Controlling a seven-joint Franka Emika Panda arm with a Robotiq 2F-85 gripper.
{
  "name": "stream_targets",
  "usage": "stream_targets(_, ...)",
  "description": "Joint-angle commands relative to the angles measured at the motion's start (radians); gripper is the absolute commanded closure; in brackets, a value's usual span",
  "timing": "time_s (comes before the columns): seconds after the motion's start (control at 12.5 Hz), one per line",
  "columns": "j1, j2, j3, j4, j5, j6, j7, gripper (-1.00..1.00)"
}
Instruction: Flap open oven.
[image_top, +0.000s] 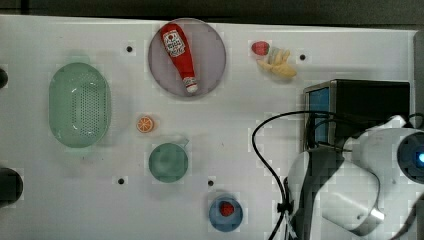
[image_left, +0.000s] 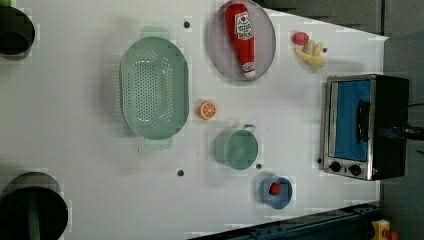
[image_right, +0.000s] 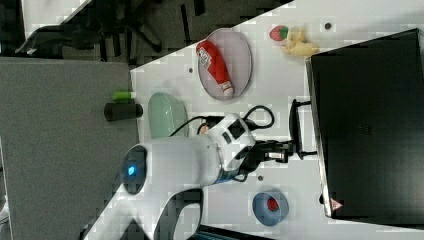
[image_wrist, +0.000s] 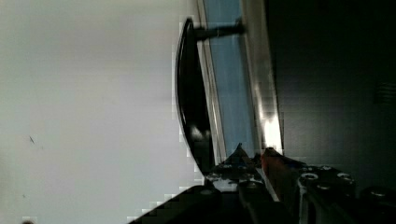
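Note:
The oven (image_top: 372, 102) stands at the top view's right edge, its blue glass door (image_left: 352, 120) shut against the silver frame. Its dark bar handle (image_right: 295, 125) stands off the door on two posts. In the right view my gripper (image_right: 294, 150) reaches the handle's lower end from the right view's left. In the wrist view the handle (image_wrist: 189, 102) runs down into my gripper (image_wrist: 219, 170), whose fingers stand narrowly apart and closed around the bar's end. From above, the white arm (image_top: 350, 185) covers the gripper.
A ketchup bottle (image_top: 178, 52) lies on a purple plate (image_top: 210, 55). A green colander (image_top: 79, 104), an orange slice (image_top: 145, 124), a green cup (image_top: 168, 162) and a blue bowl (image_top: 226, 212) with a red berry share the white table. A banana (image_top: 277, 65) lies near the oven. A black cable (image_top: 260, 150) loops beside the arm.

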Motion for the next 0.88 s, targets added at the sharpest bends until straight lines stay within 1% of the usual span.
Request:
stream_targets(0.08,0.019,0.028,-0.005,0.003,0.012,0.039,-0.058,0.65)
stream_targets(0.32,0.020,0.086,0.003,0.003,0.014,0.111,-0.058,0.65)
stream_targets(0.56,0.021,0.138,0.015,0.003,0.031,0.138,-0.054,0.65)
stream_targets(0.88,0.033,0.153,0.031,0.002,0.019,0.143,-0.054,0.65)
